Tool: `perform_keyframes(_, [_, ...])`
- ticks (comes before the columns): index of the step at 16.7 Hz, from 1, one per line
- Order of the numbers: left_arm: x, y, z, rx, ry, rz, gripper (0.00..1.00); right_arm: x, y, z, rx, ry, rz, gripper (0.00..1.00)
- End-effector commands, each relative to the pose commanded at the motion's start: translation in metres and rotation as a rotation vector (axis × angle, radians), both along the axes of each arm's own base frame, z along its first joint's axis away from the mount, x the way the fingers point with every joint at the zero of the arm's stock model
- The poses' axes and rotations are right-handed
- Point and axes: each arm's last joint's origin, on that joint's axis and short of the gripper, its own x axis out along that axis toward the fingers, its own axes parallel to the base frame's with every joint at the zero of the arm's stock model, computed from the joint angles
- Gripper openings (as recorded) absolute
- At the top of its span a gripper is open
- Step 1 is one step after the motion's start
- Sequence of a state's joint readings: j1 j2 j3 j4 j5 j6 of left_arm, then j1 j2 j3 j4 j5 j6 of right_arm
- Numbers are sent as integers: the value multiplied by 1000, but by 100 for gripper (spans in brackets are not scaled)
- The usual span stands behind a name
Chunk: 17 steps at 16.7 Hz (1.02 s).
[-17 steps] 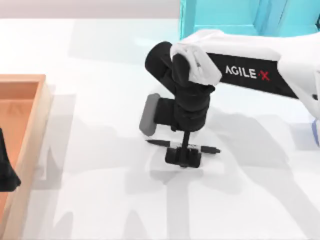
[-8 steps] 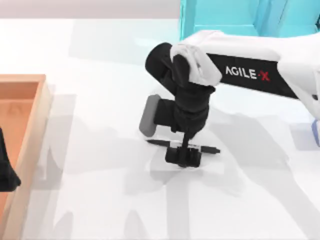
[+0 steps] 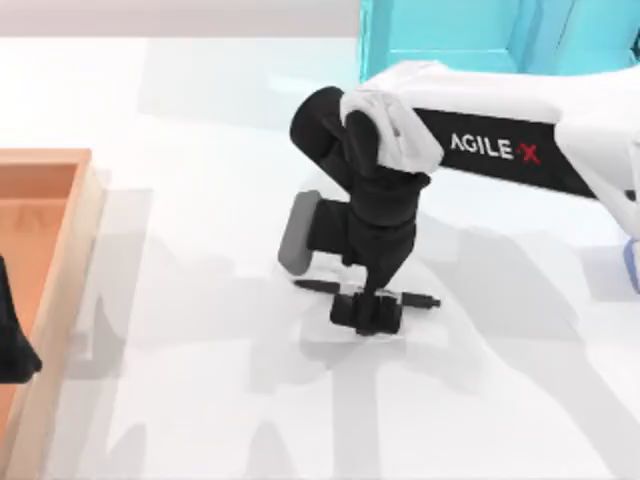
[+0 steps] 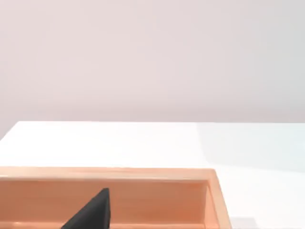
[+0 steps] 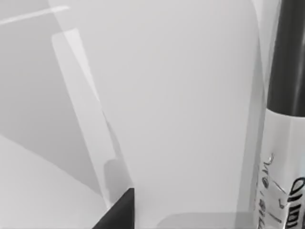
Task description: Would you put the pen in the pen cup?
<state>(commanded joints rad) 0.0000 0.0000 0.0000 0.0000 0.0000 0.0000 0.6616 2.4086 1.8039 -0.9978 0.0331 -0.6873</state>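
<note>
I have the right gripper (image 3: 367, 312) down at the pen (image 3: 318, 286), which lies flat on the table (image 3: 200, 380) near its middle. The gripper straddles the pen's mid-section; I cannot tell whether the fingers have closed on it. The right wrist view shows the pen's label (image 5: 281, 176) close up. The pen is not yet lifted. The cup (image 3: 630, 268) is a sliver at the table's right edge. Remaining: grasp, lift, carry right, drop in. My left gripper (image 3: 12, 340) sits parked over the tray (image 3: 70, 260).
</note>
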Motion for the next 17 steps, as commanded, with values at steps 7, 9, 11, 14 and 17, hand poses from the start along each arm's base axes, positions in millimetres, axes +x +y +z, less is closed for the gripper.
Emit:
perform_keyframes(7, [0, 0, 0, 0, 0, 0, 100, -5, 0, 28, 36, -6, -16, 0])
perform_keyframes(9, [0, 0, 0, 0, 0, 0, 100, -16, 5, 40, 33, -4, -10, 0])
perform_keyframes(11, [0, 0, 0, 0, 0, 0, 100, -38, 11, 65, 33, -5, -9, 0])
perform_keyframes(14, [0, 0, 0, 0, 0, 0, 100, -81, 13, 115, 40, -10, -16, 0])
perform_keyframes(17, [0, 0, 0, 0, 0, 0, 100, -127, 6, 158, 43, -11, -21, 0])
